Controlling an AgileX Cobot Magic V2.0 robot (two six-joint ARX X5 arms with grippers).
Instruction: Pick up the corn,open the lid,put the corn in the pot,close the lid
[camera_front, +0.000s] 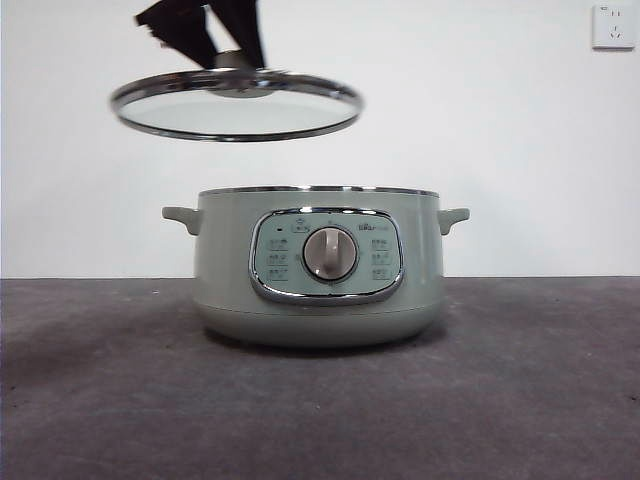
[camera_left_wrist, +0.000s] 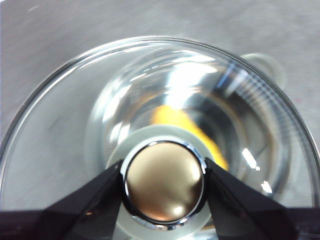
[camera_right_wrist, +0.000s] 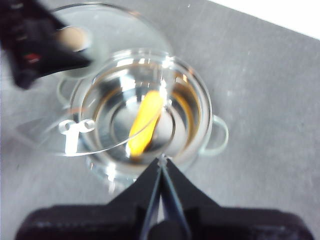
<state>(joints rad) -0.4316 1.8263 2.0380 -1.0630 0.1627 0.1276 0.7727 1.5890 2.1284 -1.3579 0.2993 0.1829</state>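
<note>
The pot (camera_front: 320, 265) stands uncovered at the middle of the table. The corn (camera_right_wrist: 145, 122) lies on the shiny inner floor of the pot (camera_right_wrist: 206, 117); the front view hides it behind the pot's wall. My left gripper (camera_left_wrist: 164, 184) is shut on the knob of the lid (camera_left_wrist: 60, 130), and the corn (camera_left_wrist: 182, 122) shows through the glass. In the front view the lid (camera_front: 236, 104) hangs level in the air above and left of the pot, under the left gripper (camera_front: 236, 62). My right gripper (camera_right_wrist: 162, 162) hovers over the pot's rim, shut and holding nothing.
A dark grey mat (camera_front: 540, 380) covers the table. A white wall with a socket (camera_front: 612, 26) stands behind. The pot's small handles (camera_front: 452, 218) stick out at both sides.
</note>
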